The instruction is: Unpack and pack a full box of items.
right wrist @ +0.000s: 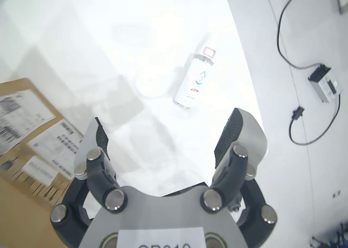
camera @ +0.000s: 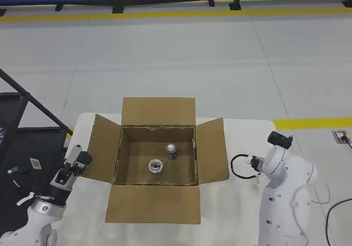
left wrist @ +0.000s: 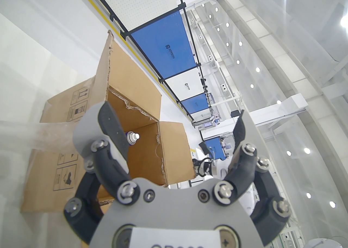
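Both hands hang released and empty: the left hand (left wrist: 174,118) beside the left flap (camera: 99,150) of the box (camera: 154,206), the right hand (right wrist: 167,121) above a bottle (right wrist: 195,80) lying on the worktop (right wrist: 136,28) near its edge. A clumsy pinch could roll it off. Farther in, a can (camera: 171,150) and a round item (camera: 156,165) stand in the box, where a reach could snag on a raised flap.

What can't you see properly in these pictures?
- Round thing in the box: top view, too small to identify.
- Can: left wrist view, body hidden behind the left gripper.
- Box labels: right wrist view, blurred, cut off by the edge.
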Motion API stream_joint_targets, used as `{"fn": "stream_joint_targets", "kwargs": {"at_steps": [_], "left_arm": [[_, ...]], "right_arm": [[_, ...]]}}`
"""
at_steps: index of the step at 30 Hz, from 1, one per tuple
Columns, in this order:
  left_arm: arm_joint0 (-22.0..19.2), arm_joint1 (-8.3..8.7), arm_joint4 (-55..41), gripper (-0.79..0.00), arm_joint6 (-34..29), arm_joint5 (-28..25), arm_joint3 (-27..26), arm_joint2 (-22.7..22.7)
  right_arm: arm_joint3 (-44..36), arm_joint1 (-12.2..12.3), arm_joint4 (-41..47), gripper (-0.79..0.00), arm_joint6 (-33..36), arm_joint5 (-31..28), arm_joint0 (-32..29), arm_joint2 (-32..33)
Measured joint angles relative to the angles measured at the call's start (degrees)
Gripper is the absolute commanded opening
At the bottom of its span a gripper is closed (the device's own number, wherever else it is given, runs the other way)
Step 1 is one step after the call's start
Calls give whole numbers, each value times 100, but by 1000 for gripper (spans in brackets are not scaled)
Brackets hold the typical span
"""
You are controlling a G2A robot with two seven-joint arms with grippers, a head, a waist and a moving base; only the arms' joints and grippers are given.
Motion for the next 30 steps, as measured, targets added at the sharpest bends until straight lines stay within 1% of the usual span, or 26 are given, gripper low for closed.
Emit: {"fn": "stream_joint_targets", "kwargs": {"at_steps": [1, 4, 6, 7, 8, 9, 10, 11, 12, 13, 15, 17, 18, 22, 28, 29, 30], "left_arm": [[0, 0, 0, 0, 0, 0, 0, 0], [0, 0, 0, 0, 0, 0, 0, 0], [0, 0, 0, 0, 0, 0, 0, 0], [0, 0, 0, 0, 0, 0, 0, 0], [0, 0, 0, 0, 0, 0, 0, 0], [0, 0, 0, 0, 0, 0, 0, 0], [0, 0, 0, 0, 0, 0, 0, 0], [0, 0, 0, 0, 0, 0, 0, 0], [0, 0, 0, 0, 0, 0, 0, 0], [0, 0, 0, 0, 0, 0, 0, 0], [0, 0, 0, 0, 0, 0, 0, 0], [0, 0, 0, 0, 0, 0, 0, 0], [0, 0, 0, 0, 0, 0, 0, 0], [0, 0, 0, 0, 0, 0, 0, 0], [0, 0, 0, 0, 0, 0, 0, 0], [0, 0, 0, 0, 0, 0, 0, 0], [0, 0, 0, 0, 0, 0, 0, 0]], "right_arm": [[365, 44, 155, 0, 0, -62, 141, 274], [1136, 166, 482, 0, -102, -167, 408, 849], [1490, 238, 673, -3, -302, -246, 492, 1119], [1675, 283, 755, -28, -443, -287, 525, 1258], [1781, 313, 807, -28, -546, -309, 545, 1339], [1860, 339, 855, -117, -637, -329, 561, 1402], [1930, 368, 907, -142, -741, -359, 571, 1458], [1962, 387, 934, -197, -809, -373, 575, 1481], [1984, 403, 949, -219, -870, -376, 576, 1490], [1996, 420, 956, -274, -957, -367, 571, 1484], [1994, 437, 980, -308, -1080, -353, 545, 1453], [1959, 452, 981, -385, -1214, -303, 504, 1397], [1943, 455, 971, -400, -1258, -272, 487, 1363], [1943, 472, 878, -406, -1273, -87, 466, 1198], [2195, 530, 758, -422, -1235, 70, 582, 1076], [2241, 541, 737, -493, -1231, 83, 600, 1064], [2289, 552, 716, -582, -1229, 95, 621, 1052]]}}
